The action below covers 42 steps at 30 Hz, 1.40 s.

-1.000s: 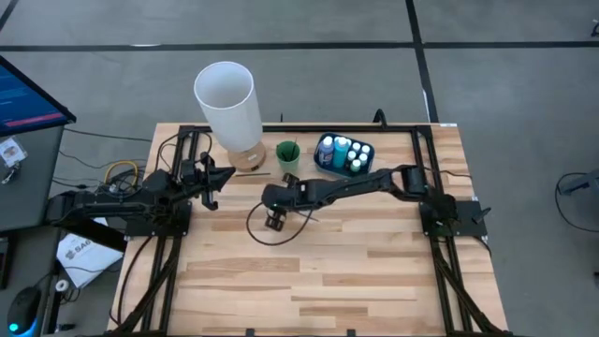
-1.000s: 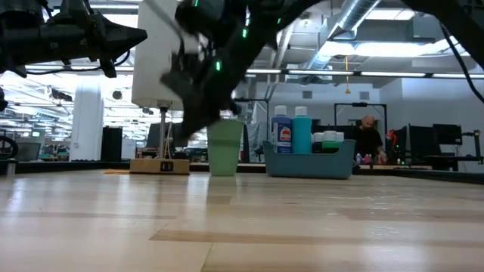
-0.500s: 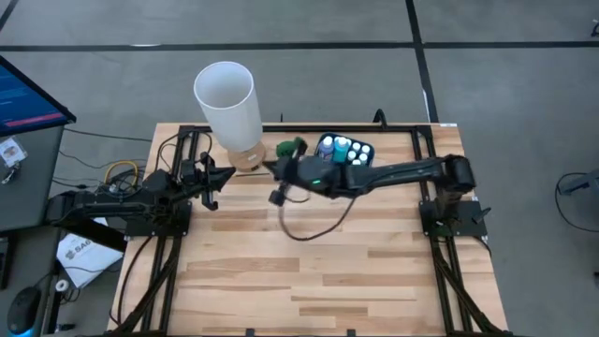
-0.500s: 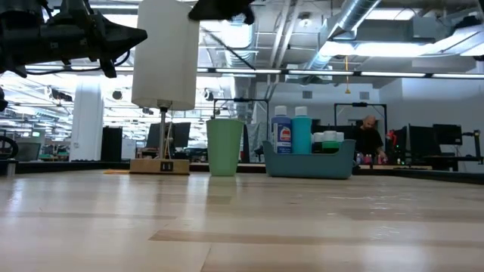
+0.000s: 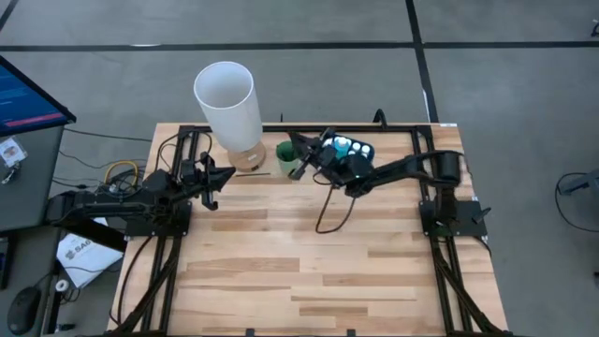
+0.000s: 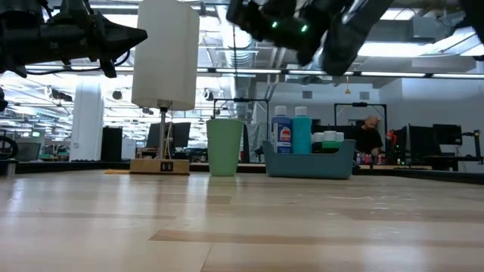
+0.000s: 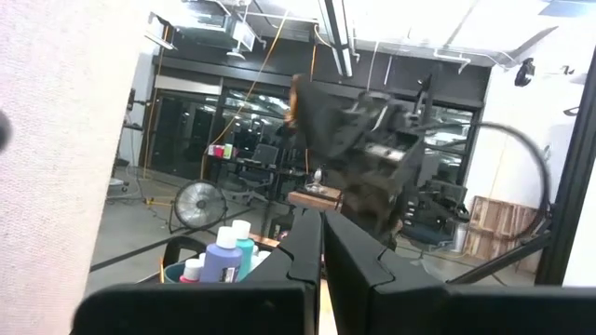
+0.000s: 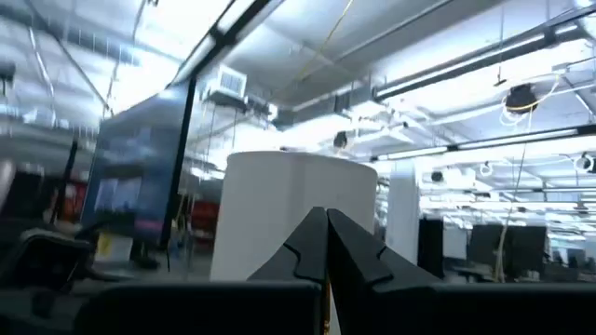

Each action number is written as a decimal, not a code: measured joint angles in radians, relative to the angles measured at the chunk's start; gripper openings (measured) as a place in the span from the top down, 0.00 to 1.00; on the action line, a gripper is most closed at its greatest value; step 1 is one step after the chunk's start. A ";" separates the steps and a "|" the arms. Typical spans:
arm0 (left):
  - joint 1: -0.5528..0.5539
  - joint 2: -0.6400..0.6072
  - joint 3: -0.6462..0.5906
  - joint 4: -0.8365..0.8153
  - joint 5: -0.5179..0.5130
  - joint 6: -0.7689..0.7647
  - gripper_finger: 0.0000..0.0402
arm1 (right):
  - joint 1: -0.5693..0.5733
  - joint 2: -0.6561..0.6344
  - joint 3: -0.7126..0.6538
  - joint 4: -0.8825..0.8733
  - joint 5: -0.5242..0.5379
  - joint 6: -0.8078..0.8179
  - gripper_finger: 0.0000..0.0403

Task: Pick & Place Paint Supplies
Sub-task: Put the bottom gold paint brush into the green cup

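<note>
The right claw point(image 5: 301, 150) is hovering closed on a paintbrush above the cup point(image 5: 287, 159), the tray point(image 5: 365, 159) of bottles point(image 5: 342, 145) just behind it.

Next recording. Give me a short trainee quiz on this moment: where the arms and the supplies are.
1. True or false: the right gripper hangs over the near edge of the table.
2. The bottles stand: A) in a green cup; B) in the blue tray; C) on bare wood.
3. Fill in: the left gripper waits, shut, at the table's left side, beside the base of the white ____.

Key
1. False: it is at the far side, by the green cup.
2. B
3. lamp
</note>
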 joint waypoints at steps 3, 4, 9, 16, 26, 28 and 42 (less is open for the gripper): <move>0.000 0.000 0.000 0.000 0.000 0.000 0.99 | -0.032 0.089 0.055 0.072 -0.010 0.030 1.00; 0.000 0.000 0.000 0.000 0.000 0.000 0.99 | -0.041 0.112 0.076 0.076 -0.010 0.038 1.00; 0.000 0.000 0.000 0.000 0.000 0.000 0.99 | -0.068 0.194 0.157 0.076 -0.005 0.065 1.00; 0.000 0.000 0.000 0.000 0.000 0.000 0.99 | -0.076 0.254 0.173 0.076 0.028 0.065 1.00; 0.000 0.000 0.000 0.000 0.000 0.000 0.99 | -0.083 0.256 0.174 -0.032 0.051 0.087 1.00; 0.000 0.000 0.000 0.000 0.000 0.000 0.99 | -0.085 0.257 0.173 -0.070 0.051 0.099 1.00; 0.000 0.000 0.000 0.000 0.000 0.000 0.99 | -0.084 0.257 0.173 -0.155 0.101 0.090 0.92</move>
